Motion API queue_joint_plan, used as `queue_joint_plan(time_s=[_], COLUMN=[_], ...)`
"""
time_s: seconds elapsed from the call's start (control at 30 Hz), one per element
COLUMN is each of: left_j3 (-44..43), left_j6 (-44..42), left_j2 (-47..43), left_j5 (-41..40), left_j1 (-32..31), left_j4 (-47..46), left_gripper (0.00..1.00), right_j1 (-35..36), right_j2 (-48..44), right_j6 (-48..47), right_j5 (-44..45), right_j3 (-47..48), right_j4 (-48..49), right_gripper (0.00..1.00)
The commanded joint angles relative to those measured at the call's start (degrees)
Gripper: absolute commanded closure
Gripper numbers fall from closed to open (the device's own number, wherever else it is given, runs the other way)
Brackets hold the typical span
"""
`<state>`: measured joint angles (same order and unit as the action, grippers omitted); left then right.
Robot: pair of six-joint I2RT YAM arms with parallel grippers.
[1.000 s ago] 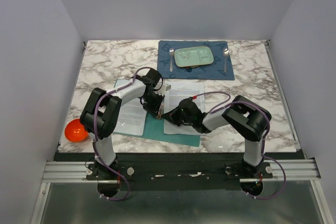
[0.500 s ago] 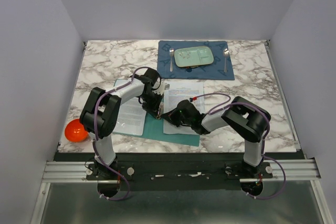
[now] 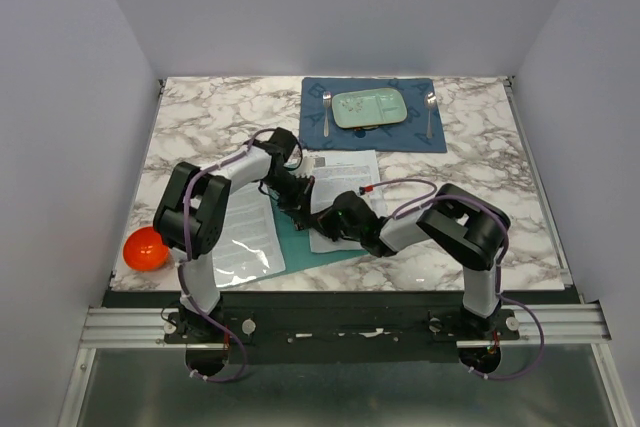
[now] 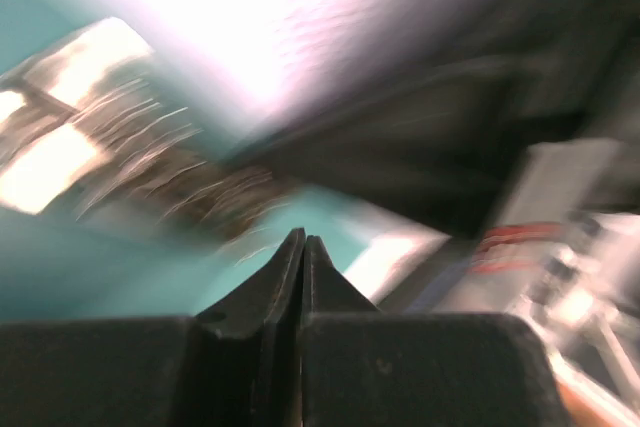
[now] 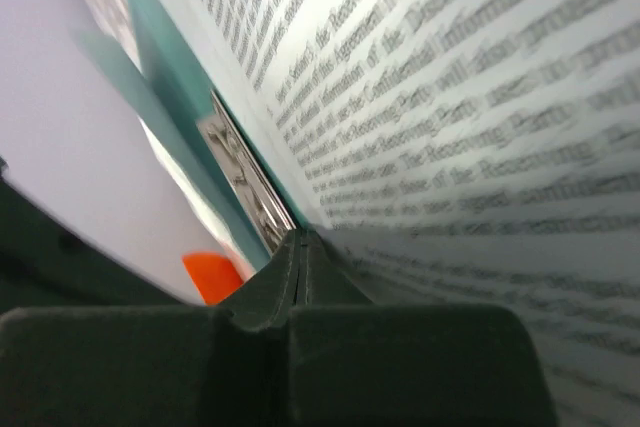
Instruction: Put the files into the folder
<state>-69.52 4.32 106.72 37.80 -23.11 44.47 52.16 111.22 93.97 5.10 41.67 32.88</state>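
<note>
Where the arms meet, folder: thin teal-green card folder [image 3: 297, 239], flat on white marble table [image 3: 200, 127].
Files: white printed paper sheets [image 3: 347, 169]; one left, one right, both overlapping folder.
Left gripper [image 4: 303, 239]: fingers pinched together over teal; contents indeterminable, view blurred.
Right gripper [image 5: 303, 235]: clenched, tip against printed sheet beside folder edge.

My left pincer [image 4: 303, 247] and right pincer [image 5: 303, 242] are matt black plastic, the files [image 3: 345, 172] partly on the folder [image 3: 300, 242] are matt white printed paper, the folder is smooth teal card, and beyond the folder lie a cloth-like blue placemat [image 3: 410, 132] and a shiny metal fork [image 3: 326, 112] and spoon [image 3: 431, 112], on the glossy marble-patterned surface [image 3: 200, 117].
</note>
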Motion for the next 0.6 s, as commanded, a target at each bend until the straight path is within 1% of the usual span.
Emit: queue_joint_plan(time_s=[0.0,0.13,0.23,0.27,0.3,0.37,0.4,0.43,0.47,0.53,0.57], left_j3=[-2.29,-2.29,-4.04,-4.66,-5.27,-7.29,-7.82,-8.0,-8.0,-6.78,-6.43], left_j6=[3.15,2.72,0.35,-1.31,-2.02,-3.52,-5.87,-6.16,-6.25,-7.48,-7.48], left_j2=[1.65,1.83,1.39,1.13,0.78,-0.63,-1.15,-2.2,-2.82,-3.97,-4.06], left_j5=[24.43,23.29,22.32,22.05,21.79,18.81,17.58,15.57,8.41,3.1,-1.11], left_j1=[-4.48,-4.13,-3.34,-2.82,-1.42,0.08,1.91,2.63,3.33,5.35,5.88], left_j4=[-9.66,-9.93,-7.12,-4.85,-3.96,-0.72,0.17,0.62,0.27,-0.69,-1.22], left_gripper=[0.94,0.94,0.94,0.94,0.94,0.94,0.94,0.94,0.94,0.94,0.93], right_j1=[4.18,4.53,4.53,4.53,4.44,4.53,4.53,4.53,4.44,4.53,4.53], right_j2=[10.86,11.21,10.86,10.69,10.34,9.98,9.81,9.28,9.02,8.58,7.88], right_j6=[-2.74,-2.74,-2.57,-2.48,-2.31,-2.22,-2.04,-1.95,-1.87,-2.04,-2.04], right_j5=[-0.97,-1.24,-1.06,-0.8,-0.88,-0.54,-0.45,-0.01,0.17,0.78,0.96], right_j3=[-2.91,-2.91,-3.7,-3.96,-4.31,-5.19,-5.54,-5.81,-6.33,-6.69,-7.04], right_j4=[-25.41,-25.5,-25.41,-25.41,-25.41,-25.41,-25.41,-25.41,-25.33,-25.15,-25.15], right_gripper=[1.0,1.0,1.0,1.0,1.0,1.0,1.0,1.0,1.0,1.0,1.0])
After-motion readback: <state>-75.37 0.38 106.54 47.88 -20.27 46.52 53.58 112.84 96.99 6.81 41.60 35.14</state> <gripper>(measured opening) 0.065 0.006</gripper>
